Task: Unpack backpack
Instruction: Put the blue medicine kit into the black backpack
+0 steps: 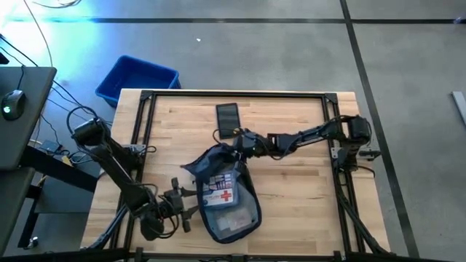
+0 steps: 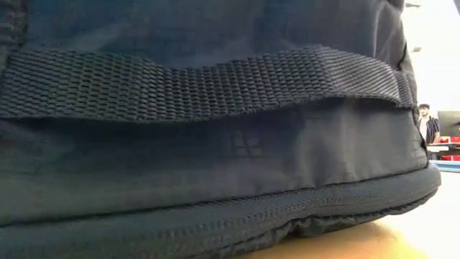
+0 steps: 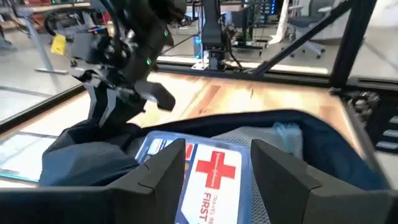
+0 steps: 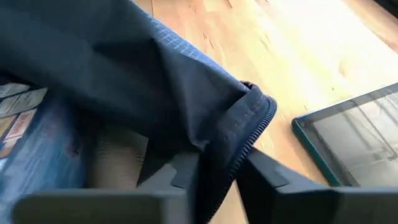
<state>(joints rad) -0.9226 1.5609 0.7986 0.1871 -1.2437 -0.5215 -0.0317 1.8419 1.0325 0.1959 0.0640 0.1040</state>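
Backpack (image 1: 222,193), dark navy soft fabric, lies on the wooden table (image 1: 291,189) toward its near edge, between the two arms. Its main compartment is unzipped and spread open, facing up. Inside lies a blue first-aid pouch (image 1: 224,191) with a red cross and red lettering, and beside it a clear packet whose contents cannot be made out. In the low view the bag's dark fabric and a woven webbing strap (image 2: 208,83) fill almost the whole picture.

At the bag's far rim, the right end effector (image 1: 240,142) reaches in from the right side of the table. Its wrist view shows the zippered edge of the flap (image 4: 242,134) running between its two fingers (image 4: 273,177), which sit close on either side of the fabric, opening.

At the bag's left side, near the table's front edge, the left end effector (image 1: 191,205) points toward the open compartment. Its fingers (image 3: 158,177) stand apart with nothing between them, framing the first-aid pouch just beyond.

Behind the bag, toward the far edge of the table, a dark tablet (image 1: 228,118) lies flat. On the floor past the table's far left corner sits a bright blue plastic bin (image 1: 137,78).
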